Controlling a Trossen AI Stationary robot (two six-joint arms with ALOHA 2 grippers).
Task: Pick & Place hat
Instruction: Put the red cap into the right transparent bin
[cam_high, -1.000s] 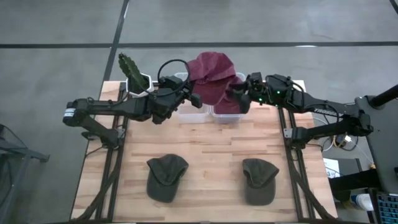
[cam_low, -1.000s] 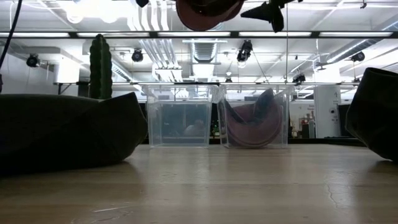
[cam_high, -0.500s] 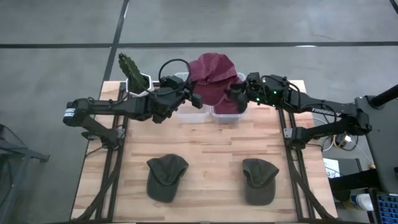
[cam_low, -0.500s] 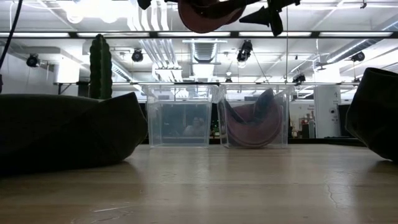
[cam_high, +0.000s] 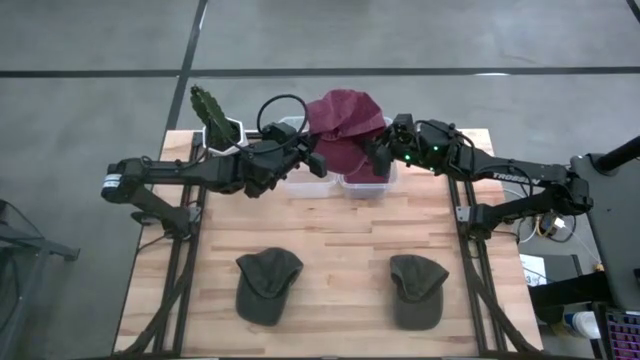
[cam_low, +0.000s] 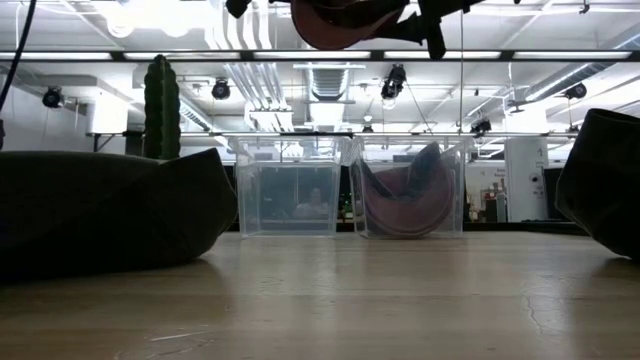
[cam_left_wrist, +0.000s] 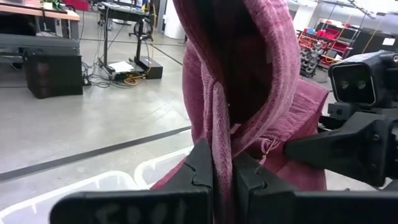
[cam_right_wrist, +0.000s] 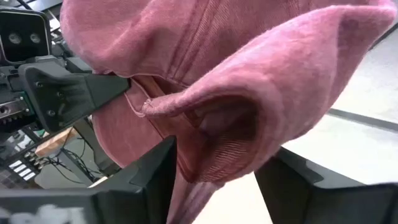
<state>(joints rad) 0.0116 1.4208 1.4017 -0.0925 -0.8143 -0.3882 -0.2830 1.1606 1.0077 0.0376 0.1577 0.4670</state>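
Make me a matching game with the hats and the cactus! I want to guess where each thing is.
Things:
1. maroon hat
2. cactus
3. two green hats
4. pink hat

Places:
A. lying flat on the near part of the wooden table
B. inside the right clear bin
C. at the table's far left corner
D. up in the air above the bins, pinched by the left end effector and with the right end effector closing on it

Pairs: 1-D, 2-C, 3-A, 4-B
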